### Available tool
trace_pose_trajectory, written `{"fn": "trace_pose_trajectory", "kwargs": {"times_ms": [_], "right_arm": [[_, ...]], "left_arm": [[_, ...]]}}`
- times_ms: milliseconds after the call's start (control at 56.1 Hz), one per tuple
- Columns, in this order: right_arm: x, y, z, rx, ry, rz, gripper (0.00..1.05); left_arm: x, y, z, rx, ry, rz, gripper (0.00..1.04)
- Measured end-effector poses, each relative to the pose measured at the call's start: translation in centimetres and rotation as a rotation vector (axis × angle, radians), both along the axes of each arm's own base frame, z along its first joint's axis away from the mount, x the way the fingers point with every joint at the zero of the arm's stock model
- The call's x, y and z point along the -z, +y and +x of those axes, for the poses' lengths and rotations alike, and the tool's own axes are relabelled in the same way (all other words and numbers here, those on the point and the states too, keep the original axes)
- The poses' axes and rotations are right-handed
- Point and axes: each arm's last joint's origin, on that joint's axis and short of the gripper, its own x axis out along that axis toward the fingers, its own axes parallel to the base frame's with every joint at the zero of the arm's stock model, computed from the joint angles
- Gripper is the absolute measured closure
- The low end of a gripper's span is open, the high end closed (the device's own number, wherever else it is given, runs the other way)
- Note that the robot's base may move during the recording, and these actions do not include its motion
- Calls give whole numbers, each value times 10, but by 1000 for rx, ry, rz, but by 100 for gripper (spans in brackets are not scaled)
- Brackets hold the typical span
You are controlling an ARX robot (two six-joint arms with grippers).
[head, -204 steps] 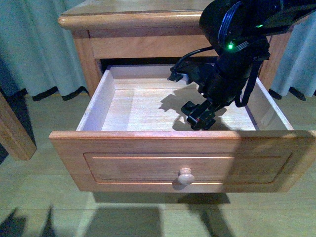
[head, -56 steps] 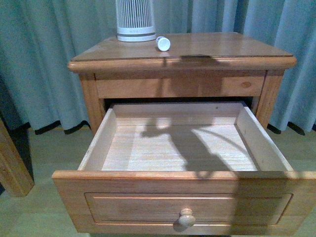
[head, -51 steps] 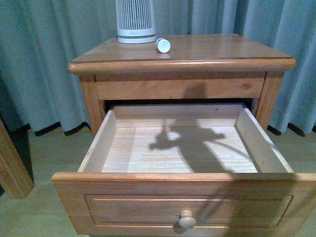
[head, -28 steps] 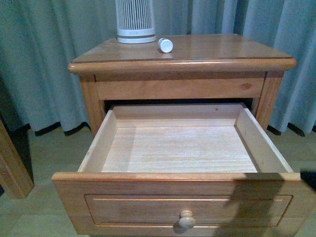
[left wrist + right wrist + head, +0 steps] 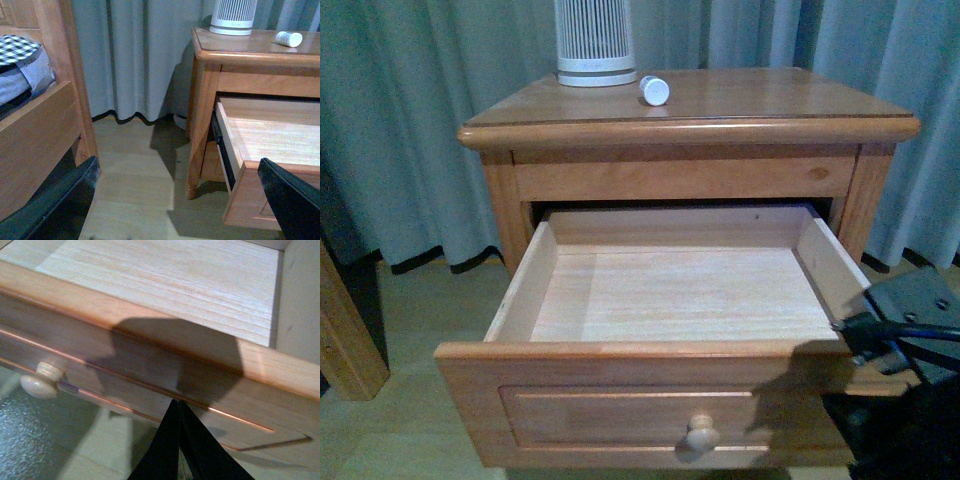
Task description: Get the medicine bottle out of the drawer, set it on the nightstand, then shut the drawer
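Note:
The medicine bottle point(image 5: 654, 90) lies on its side on the nightstand point(image 5: 770, 100) top, beside the ribbed device; it also shows in the left wrist view point(image 5: 289, 38). The drawer point(image 5: 620, 400) stands pulled out, its pale interior bare, with its knob point(image 5: 700, 432) at the front. My right gripper point(image 5: 845, 328) is shut and empty at the drawer front's right end. In the right wrist view its tips point(image 5: 176, 404) meet the drawer front panel point(image 5: 150, 365), to the right of the knob point(image 5: 44, 381). My left gripper point(image 5: 177, 165) is open and empty over the floor, left of the nightstand.
A tall white ribbed device point(image 5: 593, 40) stands at the back of the nightstand top. Blue-grey curtains point(image 5: 410, 120) hang behind. A wooden bed frame point(image 5: 35, 125) with checked bedding point(image 5: 17, 50) stands to the left. Wood floor point(image 5: 135, 165) lies between bed and nightstand.
My right arm has come into view at the lower right, against the drawer front. The drawer front has shifted slightly back toward the nightstand. The bottle has not moved.

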Motion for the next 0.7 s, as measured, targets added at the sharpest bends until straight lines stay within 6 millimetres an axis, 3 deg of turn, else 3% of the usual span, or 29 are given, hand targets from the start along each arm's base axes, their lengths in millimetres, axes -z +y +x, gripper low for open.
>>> {"fn": "trace_pose_trajectory", "kwargs": {"times_ms": [178,428,695], "right_arm": [[13,-3,54,-26,-30,-78,101],[16,-9,126,-55,-71,-175,101],[11,-28,182,-27,-81,-234,101]], "left_arm": [[0,0,0,0,0,0,6],[0,0,0,-1,0,0,6],[0,0,0,0,0,0,6]]}}
